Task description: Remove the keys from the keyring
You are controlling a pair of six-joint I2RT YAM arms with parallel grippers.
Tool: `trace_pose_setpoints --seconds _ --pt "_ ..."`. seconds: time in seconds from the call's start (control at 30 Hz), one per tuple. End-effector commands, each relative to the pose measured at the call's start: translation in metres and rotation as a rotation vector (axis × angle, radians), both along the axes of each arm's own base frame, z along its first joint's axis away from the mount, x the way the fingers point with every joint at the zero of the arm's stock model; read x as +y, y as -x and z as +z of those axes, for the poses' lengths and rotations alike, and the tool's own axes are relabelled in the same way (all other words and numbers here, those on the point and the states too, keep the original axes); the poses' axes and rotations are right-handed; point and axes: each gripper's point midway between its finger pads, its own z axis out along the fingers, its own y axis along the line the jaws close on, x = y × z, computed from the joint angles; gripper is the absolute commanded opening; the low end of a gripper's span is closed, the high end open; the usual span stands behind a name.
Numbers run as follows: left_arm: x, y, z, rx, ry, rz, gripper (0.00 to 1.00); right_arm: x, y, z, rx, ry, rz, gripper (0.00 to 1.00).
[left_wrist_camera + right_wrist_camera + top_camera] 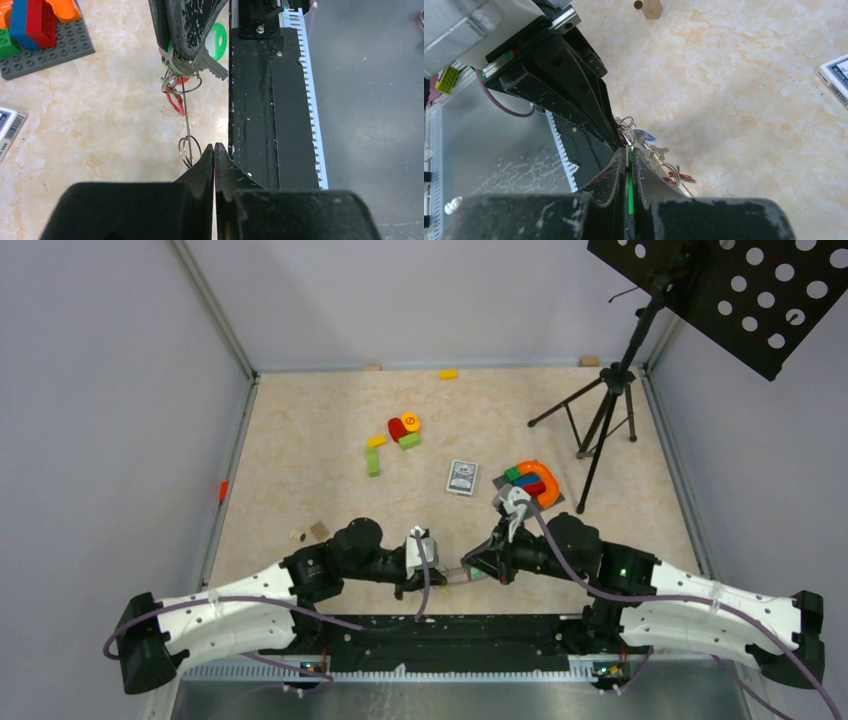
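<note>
while the keyring spans both, a green-tagged key is pinched by the right end effector; the left end effector is pressed shut.

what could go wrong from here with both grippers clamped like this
The right gripper pinches only the thin green tag, which may slip out or tear.
The keyring wire runs between both shut grippers, so the left gripper pulling away could bend it.
The red tag hangs loose beside the wire and might snag.
</note>
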Motion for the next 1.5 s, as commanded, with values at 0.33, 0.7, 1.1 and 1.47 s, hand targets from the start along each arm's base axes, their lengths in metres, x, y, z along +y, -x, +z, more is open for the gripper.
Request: trace_pose_setpoints --seconds 0.33,0.7,1.1,1.47 --pt "-0.012 -0.024 0.015 0.003 0.127 0.143 0.23 -0.008 -0.003 -0.001 0.173 0.002 -0.129 0.00" --pt "-0.014 -0.023 0.022 -0.004 0.209 0.157 0.37 -0.004 0.008 0.011 0.361 -0.130 -0.162 0.00" --pt "-0.016 -0.027 0.044 -0.072 0.336 0.231 0.62 -0.004 -0.011 0.052 0.509 -0.480 -0.297 0.00" --pt "-0.003 -0.065 0.066 -0.151 0.427 0.466 0.69 -0.023 -0.047 0.061 0.636 -0.655 -0.560 0.00"
